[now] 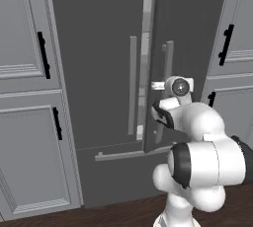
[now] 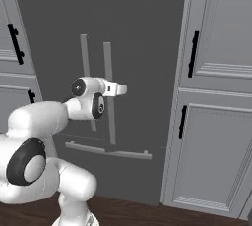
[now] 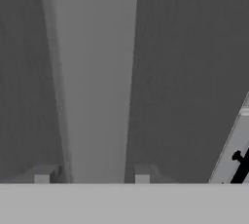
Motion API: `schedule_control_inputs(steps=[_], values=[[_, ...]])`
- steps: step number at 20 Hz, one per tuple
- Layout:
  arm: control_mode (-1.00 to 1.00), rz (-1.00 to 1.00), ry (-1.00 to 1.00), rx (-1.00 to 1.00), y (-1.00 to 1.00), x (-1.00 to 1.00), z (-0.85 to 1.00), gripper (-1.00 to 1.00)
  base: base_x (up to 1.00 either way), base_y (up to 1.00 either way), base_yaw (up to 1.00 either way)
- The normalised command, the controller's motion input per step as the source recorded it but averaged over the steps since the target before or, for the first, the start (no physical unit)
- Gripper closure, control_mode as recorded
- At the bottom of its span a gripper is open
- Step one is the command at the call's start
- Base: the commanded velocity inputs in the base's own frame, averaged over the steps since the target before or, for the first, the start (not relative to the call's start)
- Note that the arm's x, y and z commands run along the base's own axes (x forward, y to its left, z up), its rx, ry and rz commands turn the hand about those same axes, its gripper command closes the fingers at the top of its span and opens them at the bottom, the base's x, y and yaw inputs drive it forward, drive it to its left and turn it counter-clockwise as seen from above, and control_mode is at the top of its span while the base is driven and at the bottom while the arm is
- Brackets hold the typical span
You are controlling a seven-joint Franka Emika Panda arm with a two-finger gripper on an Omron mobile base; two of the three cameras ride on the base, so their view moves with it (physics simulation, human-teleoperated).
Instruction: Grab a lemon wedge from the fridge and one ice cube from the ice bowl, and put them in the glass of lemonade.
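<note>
The tall dark grey fridge [image 1: 99,48] [image 2: 142,33] fills the space in front of me. My gripper [image 1: 159,85] [image 2: 120,90] [image 3: 92,174] is shut on the right door's light grey vertical bar handle [image 1: 169,58] [image 2: 108,63] [image 3: 95,82] at about mid height. The hand view has one fingertip [image 3: 43,174] on each side of the bar. The right door stands slightly ajar, with a pale strip [image 1: 146,38] between the doors. The lemon wedge is hidden inside. The ice bowl, ice cube and glass of lemonade are out of view.
The left door's handle [image 1: 132,83] [image 2: 84,68] runs close beside the gripped one. Below lies the bottom drawer with its horizontal bar [image 1: 128,155] [image 2: 108,151]. Light grey panelled cabinets with black handles flank the fridge [image 1: 29,97] [image 2: 216,97]. The floor is dark wood [image 2: 147,212].
</note>
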Motion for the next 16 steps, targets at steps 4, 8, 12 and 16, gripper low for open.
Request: schedule_control_inputs(steps=[4,8,12,16], values=[[-1.0,-0.35,-0.04,0.0,-1.0,-0.87,0.56,1.0,0.0,0.0,0.0],[-1.0,-0.45,0.0,0.0,-1.0,-0.59,0.78,-1.0,0.0,0.0,0.0],[-1.0,-0.28,0.0,0.0,-0.49,-0.87,1.0,-1.0,0.0,0.0,0.0],[-1.0,-0.13,0.01,0.0,-0.04,-0.88,1.0,-1.0,0.0,0.0,0.0]])
